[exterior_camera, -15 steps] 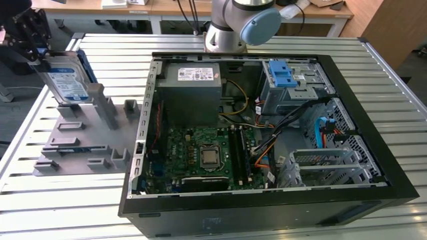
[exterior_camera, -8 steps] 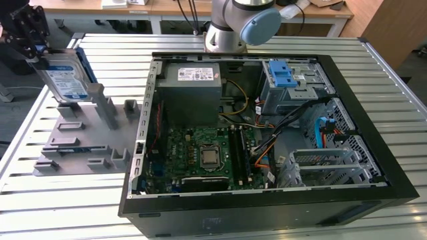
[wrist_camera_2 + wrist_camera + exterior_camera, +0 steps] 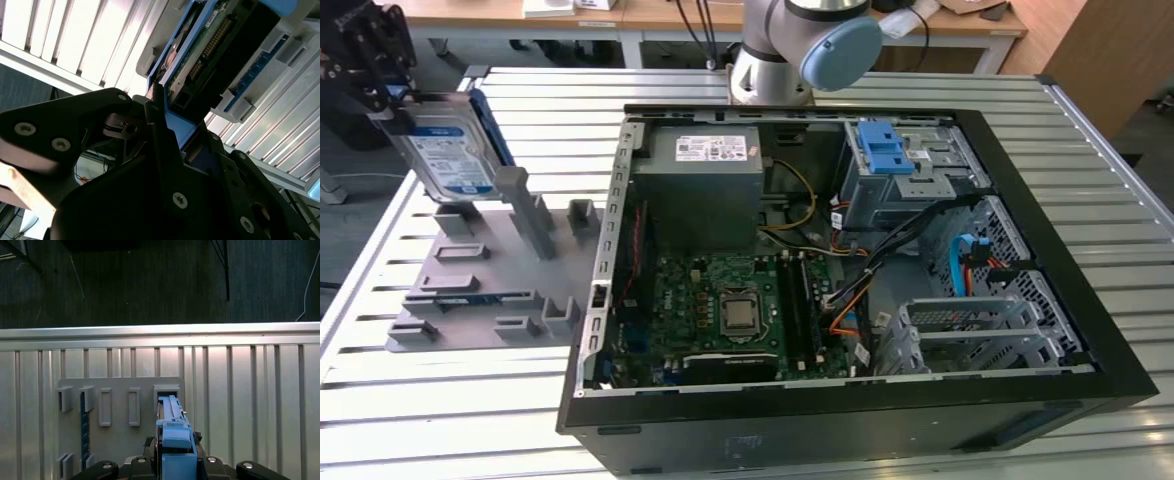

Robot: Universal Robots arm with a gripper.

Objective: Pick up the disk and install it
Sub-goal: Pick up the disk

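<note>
The disk [image 3: 451, 155], silver-grey with a blue-and-white label and a blue bracket, stands on edge at the exterior view's far left. My gripper [image 3: 390, 100] is shut on its upper end. Its lower end hangs just over the back posts of the grey holder rack [image 3: 494, 290]; I cannot tell whether they touch. In the first wrist view the disk's blue bracket edge [image 3: 172, 432] runs out from my gripper [image 3: 175, 466] toward a slot in the rack [image 3: 120, 440]. The second wrist view shows the disk's circuit-board side [image 3: 215, 40] clamped between my black fingers [image 3: 160, 150].
An open computer case [image 3: 801, 108] lies on the slatted metal table [image 3: 427, 400] to the exterior view's right of the rack. Inside it are a grey power supply box [image 3: 707, 170], a green mainboard [image 3: 734, 310], loose cables and a metal cage with a blue latch [image 3: 881, 150].
</note>
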